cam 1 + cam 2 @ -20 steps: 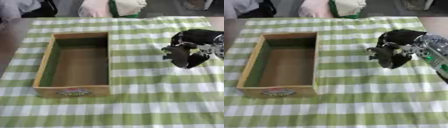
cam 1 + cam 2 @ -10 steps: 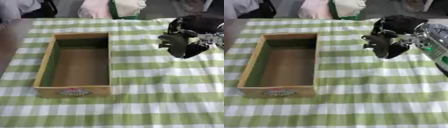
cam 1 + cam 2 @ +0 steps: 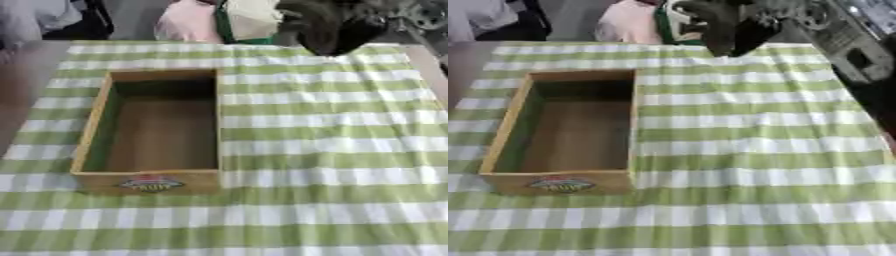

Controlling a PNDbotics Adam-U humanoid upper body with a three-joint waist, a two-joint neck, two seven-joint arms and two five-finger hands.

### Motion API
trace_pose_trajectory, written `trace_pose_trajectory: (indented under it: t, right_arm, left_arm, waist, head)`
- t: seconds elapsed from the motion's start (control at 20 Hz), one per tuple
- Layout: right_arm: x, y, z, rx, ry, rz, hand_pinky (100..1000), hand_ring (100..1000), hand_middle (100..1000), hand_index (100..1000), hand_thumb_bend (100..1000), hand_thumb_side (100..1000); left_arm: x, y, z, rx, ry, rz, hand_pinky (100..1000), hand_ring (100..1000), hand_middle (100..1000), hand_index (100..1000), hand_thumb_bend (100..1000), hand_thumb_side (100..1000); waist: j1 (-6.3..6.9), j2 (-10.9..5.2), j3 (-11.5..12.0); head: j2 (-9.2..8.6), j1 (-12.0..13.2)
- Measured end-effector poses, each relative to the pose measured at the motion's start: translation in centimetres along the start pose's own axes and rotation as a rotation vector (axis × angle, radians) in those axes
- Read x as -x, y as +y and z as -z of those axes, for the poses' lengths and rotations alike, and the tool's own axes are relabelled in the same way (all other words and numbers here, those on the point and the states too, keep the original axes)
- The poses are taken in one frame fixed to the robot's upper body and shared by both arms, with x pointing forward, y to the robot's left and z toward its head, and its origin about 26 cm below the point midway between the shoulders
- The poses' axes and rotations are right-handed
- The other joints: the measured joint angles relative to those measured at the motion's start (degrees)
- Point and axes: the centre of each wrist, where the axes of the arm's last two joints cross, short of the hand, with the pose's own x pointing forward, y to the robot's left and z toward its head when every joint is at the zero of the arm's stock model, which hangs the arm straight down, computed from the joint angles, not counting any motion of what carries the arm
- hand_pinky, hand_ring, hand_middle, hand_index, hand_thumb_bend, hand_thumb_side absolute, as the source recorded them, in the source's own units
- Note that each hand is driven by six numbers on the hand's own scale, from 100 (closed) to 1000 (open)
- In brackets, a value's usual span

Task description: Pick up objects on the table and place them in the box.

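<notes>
A cloth (image 3: 332, 150) of green and white checks covers the counter (image 3: 22, 90), lying flat with some creases, with bare brown counter showing along the 9 o'clock edge. On it, toward 9 o'clock from the middle, sits the box (image 3: 89, 131): an open rectangular wooden tray with thin, pale straight walls, a plain brown floor, a greenish tint on the inner left wall, and a coloured oval label on the near wall at 6 o'clock. Nothing shows inside it. The right hand (image 3: 726, 27), black and glossy with silver parts behind it, hangs over the far edge of the cloth at about 12 to 1 o'clock, its arm coming in from the upper right corner. It is blurred; its fingers (image 3: 325, 42) point roughly level and seem bunched together, but whether they are curled shut or hold anything cannot be told. No loose object is visible on the cloth near the fingers, and the box lies well apart from them, toward 7 o'clock from the hand. At the far edge, beyond the counter, people in pale clothing show.
</notes>
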Motion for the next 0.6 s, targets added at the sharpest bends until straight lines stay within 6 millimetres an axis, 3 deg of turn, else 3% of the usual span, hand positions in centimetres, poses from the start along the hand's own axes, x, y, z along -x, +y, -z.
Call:
trace_pose_trajectory:
  t: [0.3, 0.6]
  right_arm:
    - [-3.3, 0.4, 5.5, 0.001, -0.088, 0.066, 848, 841, 509, 502, 100, 248]
    - [-5.7, 2.4, 8.9, -0.034, -0.126, 0.106, 847, 840, 508, 503, 100, 248]
  left_arm:
    - [-0.1, -0.2, 0.0, 0.01, -0.001, -0.016, 417, 554, 623, 722, 413, 770]
    - [-0.2, -0.3, 0.1, 0.012, -0.006, -0.03, 417, 554, 623, 722, 413, 769]
  waist:
    - [0.08, -0.11, 1.2]
    - [-0.04, -0.11, 1.7]
  head:
    - [0.13, -1.5]
    - [0.68, -2.8]
